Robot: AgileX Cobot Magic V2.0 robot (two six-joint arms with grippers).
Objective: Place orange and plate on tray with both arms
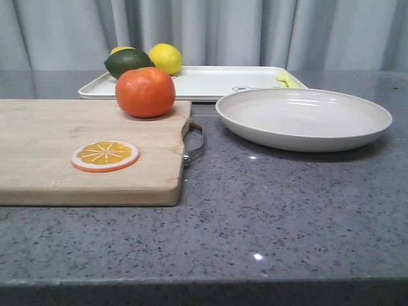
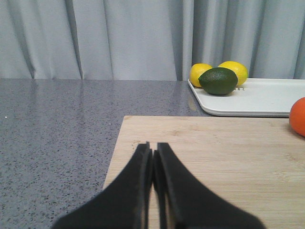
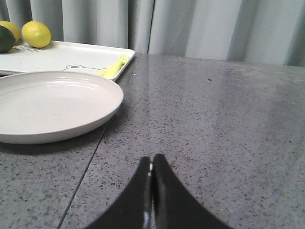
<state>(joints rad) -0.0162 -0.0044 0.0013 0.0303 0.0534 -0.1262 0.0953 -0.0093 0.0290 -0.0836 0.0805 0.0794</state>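
Observation:
The orange (image 1: 145,92) sits on the far right corner of a wooden cutting board (image 1: 44,156); only its edge (image 2: 298,116) shows in the left wrist view. The off-white plate (image 1: 303,118) rests on the grey counter to the right, just in front of the white tray (image 1: 210,81). In the right wrist view the plate (image 3: 52,105) lies ahead and to the side. My left gripper (image 2: 153,149) is shut and empty over the board's near left part. My right gripper (image 3: 152,160) is shut and empty over bare counter beside the plate. Neither gripper shows in the front view.
On the tray's far left lie a dark green avocado (image 1: 129,62) and two lemons (image 1: 166,58); a small yellow fork (image 3: 115,68) lies at its right end. An orange slice (image 1: 104,155) lies on the board. A metal handle (image 1: 195,143) sticks out toward the plate. Grey curtains hang behind.

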